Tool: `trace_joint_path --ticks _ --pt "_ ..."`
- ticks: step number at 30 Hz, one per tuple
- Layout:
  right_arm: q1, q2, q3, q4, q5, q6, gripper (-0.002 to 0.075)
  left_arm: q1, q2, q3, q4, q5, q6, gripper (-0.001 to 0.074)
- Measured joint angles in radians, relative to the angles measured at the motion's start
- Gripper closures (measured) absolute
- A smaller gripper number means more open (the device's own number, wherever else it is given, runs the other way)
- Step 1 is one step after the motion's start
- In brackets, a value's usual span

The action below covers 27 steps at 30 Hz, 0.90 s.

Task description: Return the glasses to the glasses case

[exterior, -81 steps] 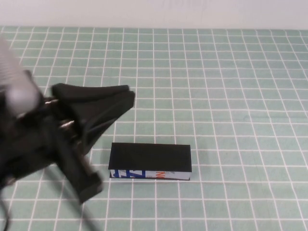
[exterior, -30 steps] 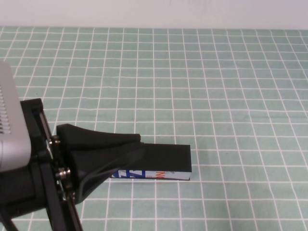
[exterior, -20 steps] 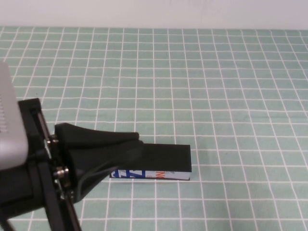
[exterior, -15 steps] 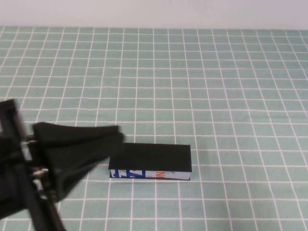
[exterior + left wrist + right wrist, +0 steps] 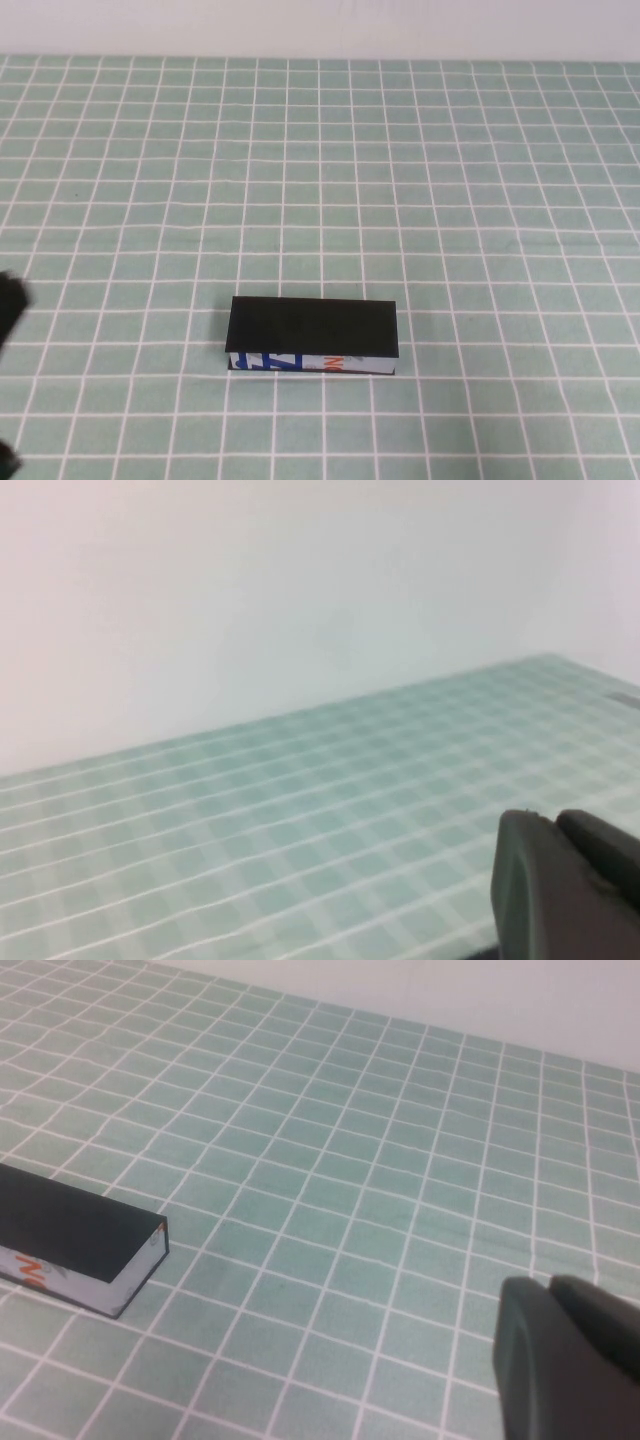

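1. The glasses case (image 5: 313,335) lies flat on the green checked table (image 5: 450,200), near the front and a bit left of the middle.
2. Its black lid is down, so the case is closed.
3. The front side of the case is white with blue and orange print on it.
4. The glasses cannot be seen anywhere on the table.
5. In the right wrist view, one end of the case (image 5: 75,1240) shows at the edge, lying on the checked table (image 5: 350,1140).
6. The right gripper (image 5: 552,1305) is held over the table, well away from the case. Its two dark fingers press together, so the claw is closed and holds nothing.
7. The left gripper (image 5: 552,832) is up above the table and points toward the pale wall (image 5: 250,600). Its two fingers touch each other, so this claw is closed too, with nothing in it.
8. In the high view, only a small dark bit of the left arm (image 5: 8,305) shows at the left edge.
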Motion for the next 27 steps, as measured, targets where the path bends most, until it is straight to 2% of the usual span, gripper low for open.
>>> trace_joint_path --ticks 4,12,16,22,27 --pt "0.000 0.000 0.000 0.000 0.000 0.000 0.0737 0.116 -0.123 0.080 0.189 0.000 -0.178 0.0737" --pt "0.000 0.000 0.000 0.000 0.000 0.000 0.0737 0.288 -0.317 0.281 0.240 0.026 -0.205 0.0737" --pt "0.000 0.000 0.000 0.000 0.000 0.000 0.0737 0.326 -0.381 0.377 0.217 0.060 -0.206 0.0737" --pt "0.000 0.000 0.000 0.000 0.000 0.000 0.0737 0.345 -0.388 0.385 0.209 0.233 -0.214 0.0737" --pt "0.000 0.000 0.000 0.000 0.000 0.000 0.0737 0.346 -0.388 0.385 0.206 0.244 -0.218 0.0737"
